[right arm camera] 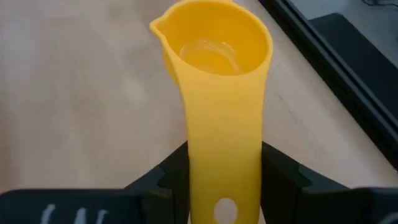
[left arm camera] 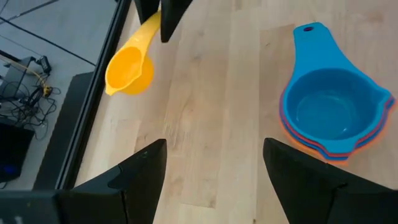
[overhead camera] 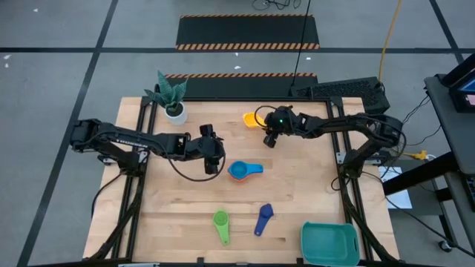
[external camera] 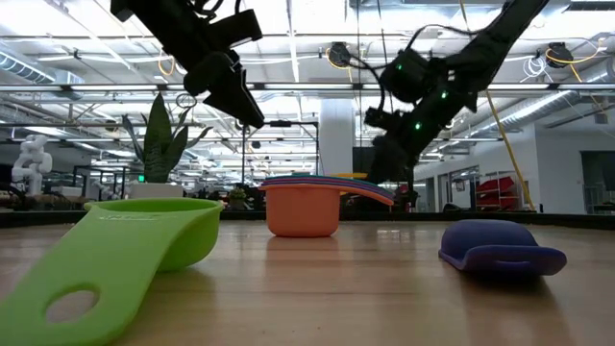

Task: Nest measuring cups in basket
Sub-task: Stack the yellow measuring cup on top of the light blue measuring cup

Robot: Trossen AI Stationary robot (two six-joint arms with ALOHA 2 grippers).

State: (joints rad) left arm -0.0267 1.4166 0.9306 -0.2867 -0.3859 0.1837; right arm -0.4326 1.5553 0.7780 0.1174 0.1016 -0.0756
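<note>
the right gripper (right arm camera: 225, 180) has its fingers clamped on the handle of the yellow cup (right arm camera: 214, 56) near the table's far edge; i judge it should lift level and carry it to the nested stack (overhead camera: 242, 170) mid-table. the left gripper (left arm camera: 214, 165) hovers beside that stack, fingers apart. the basket (overhead camera: 330, 242) waits at the near right corner. no writing is readable.
</note>
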